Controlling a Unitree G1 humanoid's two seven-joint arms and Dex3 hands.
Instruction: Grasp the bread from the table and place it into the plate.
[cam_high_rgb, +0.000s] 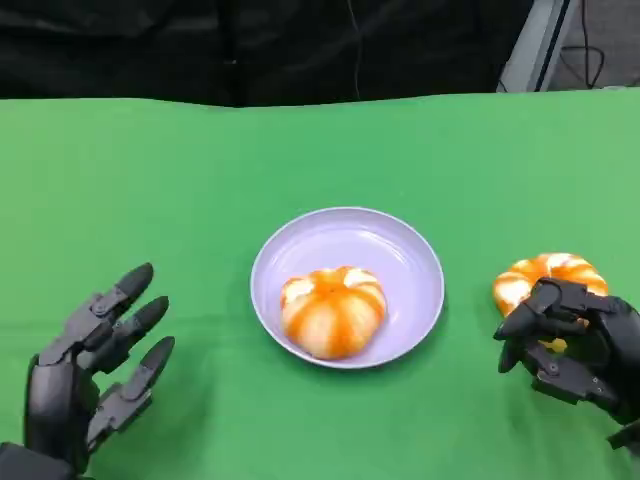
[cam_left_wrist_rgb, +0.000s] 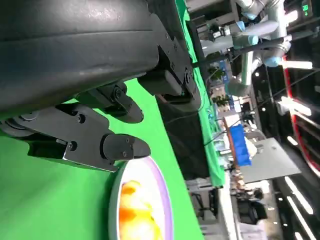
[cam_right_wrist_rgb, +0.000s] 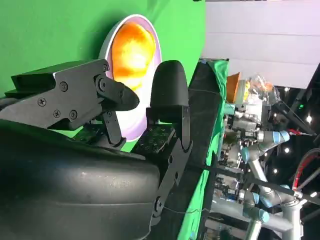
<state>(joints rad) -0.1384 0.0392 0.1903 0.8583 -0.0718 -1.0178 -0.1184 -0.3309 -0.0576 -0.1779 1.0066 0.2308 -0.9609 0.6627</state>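
Two breads are showing on the green table (cam_high_rgb: 150, 180): one bread in the plate (cam_high_rgb: 333, 311) is sitting toward the near edge of the single lavender plate (cam_high_rgb: 410, 262), and a second bread (cam_high_rgb: 548, 280) is lying on the cloth well to the right of the plate, near the table's right edge. One right hand (cam_high_rgb: 570, 338) is hovering at the near side of that second bread, its black fingers curling over the front of it; from here I cannot tell whether they are actually gripping it or only touching. One left hand (cam_high_rgb: 95, 370) is hovering at the near left, well apart from the plate, its fingers spreading apart and holding nothing. From the right wrist, the plate with its bread is showing just beyond the fingers (cam_right_wrist_rgb: 170, 90) of that hand.
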